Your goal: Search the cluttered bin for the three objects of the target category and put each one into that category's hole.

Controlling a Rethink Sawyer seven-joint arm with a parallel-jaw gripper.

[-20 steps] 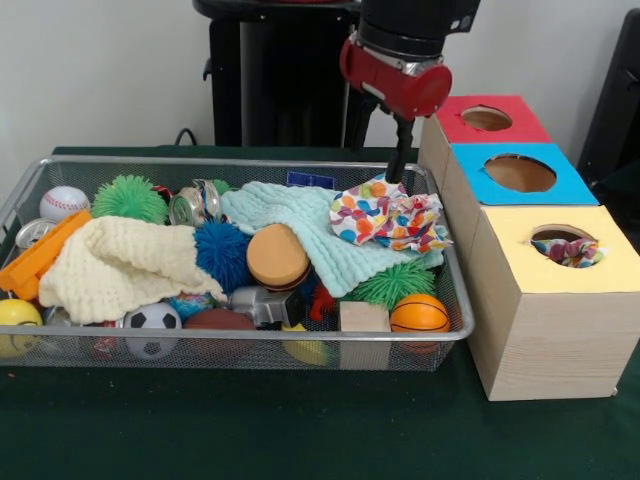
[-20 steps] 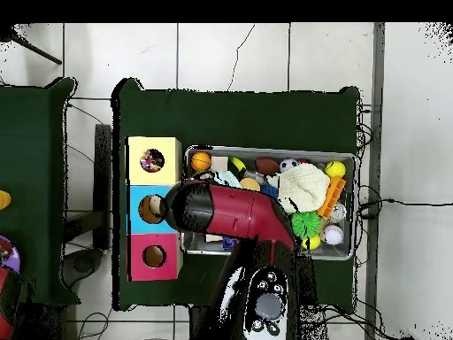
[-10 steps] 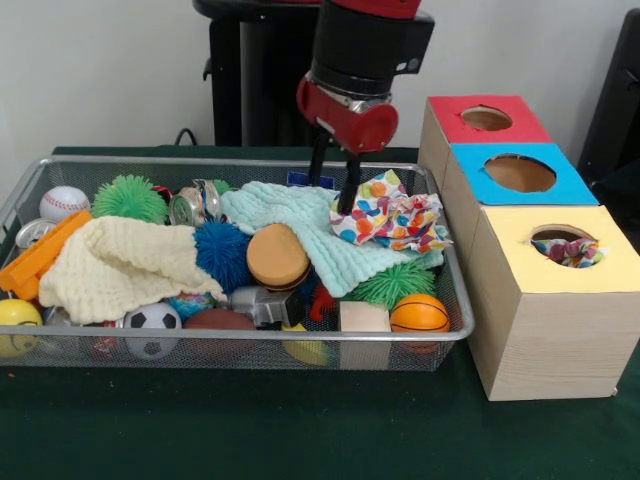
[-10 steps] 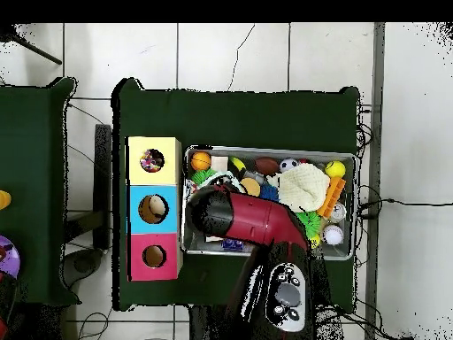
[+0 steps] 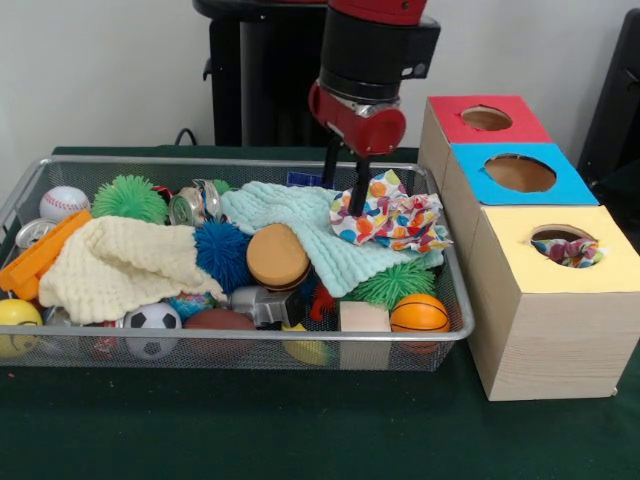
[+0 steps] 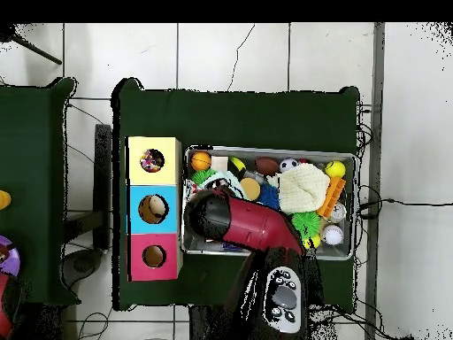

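1. Above the wire bin's [image 5: 455, 300] back right corner, the gripper [image 5: 344, 198] hangs with its two dark fingers [image 5: 359, 192] parted and nothing between them; one tip stands at the left edge of the polka-dot cloth [image 5: 392, 217], the other over the mint knitted cloth [image 5: 300, 225].

2. Judging by the patterned fabric already showing in the yellow box's hole [image 5: 566, 245], cloths seem to be the target category. The polka-dot cloth lies crumpled on top of the mint cloth, near the bin's right wall and close to the boxes.

3. Risk: the fingers straddle the seam between two cloths. A closing pinch here could catch both, dragging the mint cloth up with the polka-dot one, too bulky for the hole.

4. Risk: only the cloth's edge lies under the fingers. A thin pinch of loose fabric may slip free during the lift or unfurl and snag on the bin's rim.

5. Risk: the mint cloth runs under the toy burger [image 5: 277, 256] and beside the green spiky ball [image 5: 392, 283]; pulling it could tumble them.

6. From overhead the arm [image 6: 243, 223] hides the grasp point, so contact cannot be confirmed there.
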